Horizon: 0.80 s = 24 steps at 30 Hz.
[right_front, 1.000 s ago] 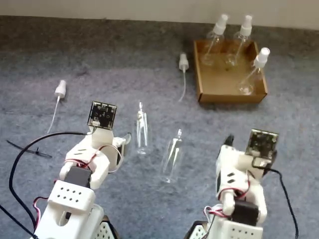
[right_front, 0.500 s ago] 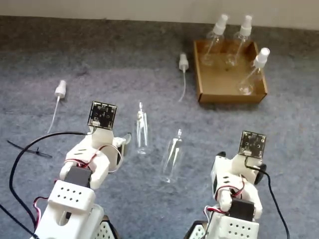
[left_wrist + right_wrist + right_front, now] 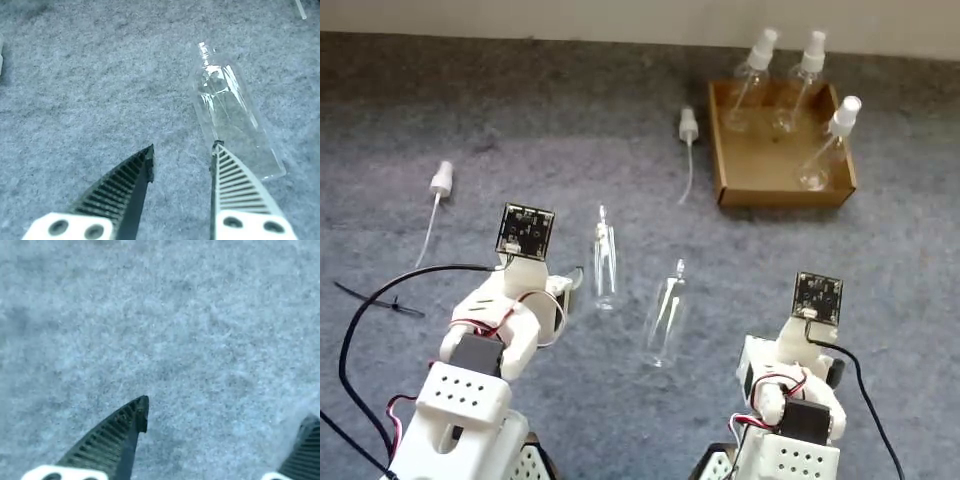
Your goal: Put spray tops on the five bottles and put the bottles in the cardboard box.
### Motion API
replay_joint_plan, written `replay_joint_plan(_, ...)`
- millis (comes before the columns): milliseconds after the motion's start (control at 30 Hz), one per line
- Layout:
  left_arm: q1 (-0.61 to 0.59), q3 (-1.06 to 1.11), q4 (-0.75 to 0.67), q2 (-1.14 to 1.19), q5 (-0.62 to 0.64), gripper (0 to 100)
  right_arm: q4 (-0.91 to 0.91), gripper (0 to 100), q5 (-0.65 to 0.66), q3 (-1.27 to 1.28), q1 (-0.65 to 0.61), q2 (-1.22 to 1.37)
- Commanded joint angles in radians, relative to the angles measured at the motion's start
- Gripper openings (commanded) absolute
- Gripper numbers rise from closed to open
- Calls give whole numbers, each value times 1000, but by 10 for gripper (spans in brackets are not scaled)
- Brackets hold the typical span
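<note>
Bottle (image 3: 232, 117) beside the left pincer (image 3: 183, 147) lies flat, neck pointing away.

Count, high view; capped bottles (image 3: 745, 88) (image 3: 793, 95) (image 3: 823, 152): 3; bare bottles (image 3: 605, 265) (image 3: 665, 315), no tops: 2; bottles total: 5; loose spray tops (image 3: 441, 180) (image 3: 688, 125): 2; box (image 3: 717, 150): 1; black cable tie (image 3: 380, 303): 1; arms (image 3: 495, 330) (image 3: 790, 400): 2; surface (image 3: 520, 120): 1.
</note>
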Motion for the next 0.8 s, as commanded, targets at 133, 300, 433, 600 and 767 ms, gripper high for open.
replay_joint_plan(133, 22, 13, -26, -10, -11, 182, 7, 411, 11, 162, -2, -15)
replay_joint_plan(300, 18, 50, -109, -10, -11, 182, 7, 411, 11, 162, -2, -15)
replay_joint_plan(433, 18, 53, -114, -10, -11, 182, 7, 411, 11, 162, -2, -15)
replay_joint_plan(600, 16, 53, -114, -10, -11, 182, 7, 411, 11, 162, -2, -15)
replay_joint_plan(767, 16, 53, -114, -10, -11, 182, 7, 411, 11, 162, -2, -15)
